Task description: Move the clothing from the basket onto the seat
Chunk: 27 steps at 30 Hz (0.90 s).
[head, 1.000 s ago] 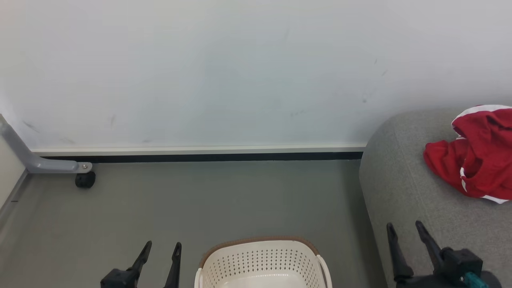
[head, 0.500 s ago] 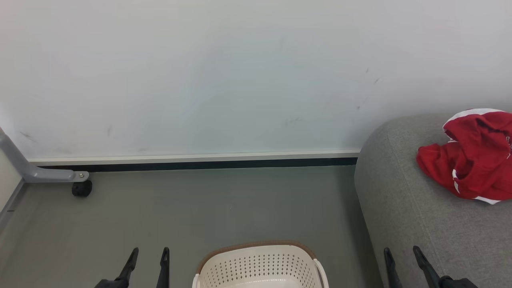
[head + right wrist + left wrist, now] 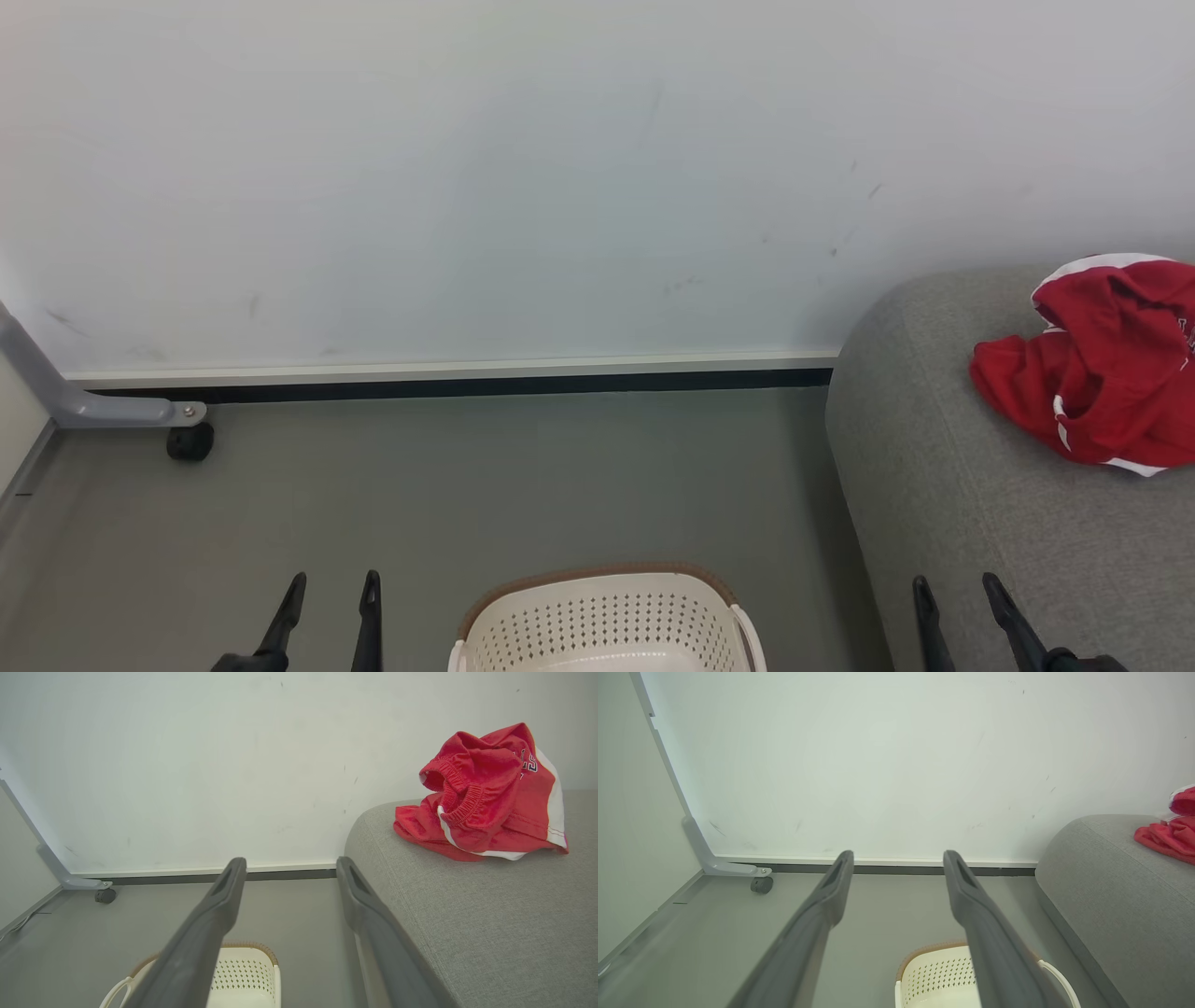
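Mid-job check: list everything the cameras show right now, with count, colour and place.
clothing: one crumpled heap, pieces not countable, red with white trim, on the seat near the wall
basket: one, cream-white with brown rim, on the floor; the part in view holds no clothing
seat: one, grey fabric, right of the basket
wall: one, white, behind everything
skirting strip: one, white over black, at the wall's foot
frame leg: one, grey, far left on the floor
wheel: one, black, under the frame leg
floor: one, grey
left gripper: one, dark, open, empty, left of the basket
right gripper: one, dark, open, empty, over the seat's near edge
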Available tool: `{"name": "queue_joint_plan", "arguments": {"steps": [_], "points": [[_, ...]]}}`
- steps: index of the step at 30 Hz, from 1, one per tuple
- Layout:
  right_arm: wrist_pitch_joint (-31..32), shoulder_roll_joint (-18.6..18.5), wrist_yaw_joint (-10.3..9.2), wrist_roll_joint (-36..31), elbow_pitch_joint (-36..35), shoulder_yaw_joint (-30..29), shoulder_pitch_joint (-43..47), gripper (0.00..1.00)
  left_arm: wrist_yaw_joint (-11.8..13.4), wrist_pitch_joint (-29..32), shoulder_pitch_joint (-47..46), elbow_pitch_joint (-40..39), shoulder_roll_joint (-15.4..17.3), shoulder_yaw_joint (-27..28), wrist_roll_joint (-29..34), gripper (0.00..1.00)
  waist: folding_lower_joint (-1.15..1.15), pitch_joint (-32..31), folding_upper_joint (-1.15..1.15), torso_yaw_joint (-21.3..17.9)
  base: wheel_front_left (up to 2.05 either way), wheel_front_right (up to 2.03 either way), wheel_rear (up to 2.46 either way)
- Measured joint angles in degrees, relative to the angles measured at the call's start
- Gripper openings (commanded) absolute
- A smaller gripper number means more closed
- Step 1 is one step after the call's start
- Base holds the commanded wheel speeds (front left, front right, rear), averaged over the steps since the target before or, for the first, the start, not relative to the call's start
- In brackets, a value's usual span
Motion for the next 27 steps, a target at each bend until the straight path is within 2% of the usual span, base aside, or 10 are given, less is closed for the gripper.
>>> {"name": "queue_joint_plan", "arguments": {"steps": [19, 20, 27], "points": [[0.00, -0.01, -0.22, -0.42, -1.54, -2.90, 0.36, 1.00, 0.00, -0.01, -0.01, -1.34, -0.53, 2.14, 2.71, 1.00, 0.00, 1.73, 0.00, 0.93, 0.00, 0.00, 0.00], [0.08, 0.07, -0.21, -0.41, -1.33, -2.88, 0.44, 0.00, -0.03, 0.01, 0.00, -1.19, -0.59, 2.13, 2.70, 0.00, 0.00, 1.76, 0.00, 0.96, 0.00, 0.00, 0.00], [0.19, 1.42, -0.09, -0.32, 1.55, -2.35, 1.96, 0.00, -0.10, 0.12, 1.82, 1.68, -1.55, 1.65, 2.44, 0.00, 0.00, 1.78, 0.00, 0.95, 0.00, 0.00, 0.00]]}}
